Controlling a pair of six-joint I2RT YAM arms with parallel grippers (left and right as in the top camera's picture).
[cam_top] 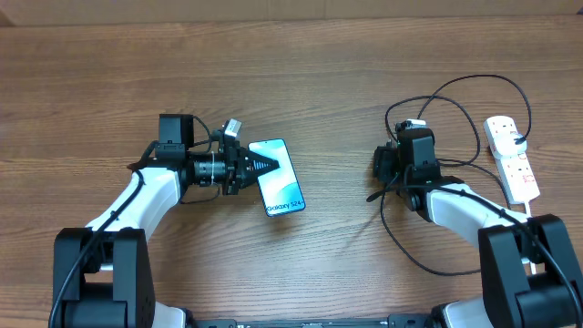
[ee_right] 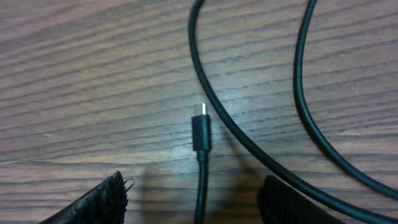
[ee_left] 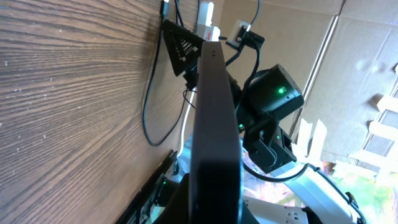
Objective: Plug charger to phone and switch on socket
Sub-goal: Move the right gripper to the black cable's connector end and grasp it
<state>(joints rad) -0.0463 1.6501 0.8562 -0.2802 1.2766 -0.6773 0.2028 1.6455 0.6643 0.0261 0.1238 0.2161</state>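
**Operator:** Report the position of the phone.

**Technician:** The phone [cam_top: 281,180] lies left of the centre of the bench [cam_top: 319,64], about midway between the near and far edges. The screen faces up and the "Galaxy S24" text is legible. Its long axis runs near-to-far with a slight slant.

**Operator:** Left arm status?

**Technician:** The left gripper [cam_top: 270,167] reaches in from the left-edge side, rolled onto its side. Its jaws are clamped on the phone's left long edge. The overhead view shows one finger lying over the screen face. The left wrist view shows the phone edge-on, with the other finger [ee_left: 180,45] between the phone and the wood.

**Operator:** Right arm status?

**Technician:** The right gripper [ee_right: 191,183] hangs over the bench right of centre, jaws spread wide and holding nothing. In the right wrist view, the small plug tip of the charger [ee_right: 200,132] lies flat on the wood between the two fingertips and touches neither. Its metal end points away from the camera. Two further runs of the black cable cross the wood beside it.

**Operator:** Socket?

**Technician:** The socket [cam_top: 512,159] lies close to the right edge, lengthwise near-to-far. The charger cable loops between it and the right gripper. I cannot tell the switch position.
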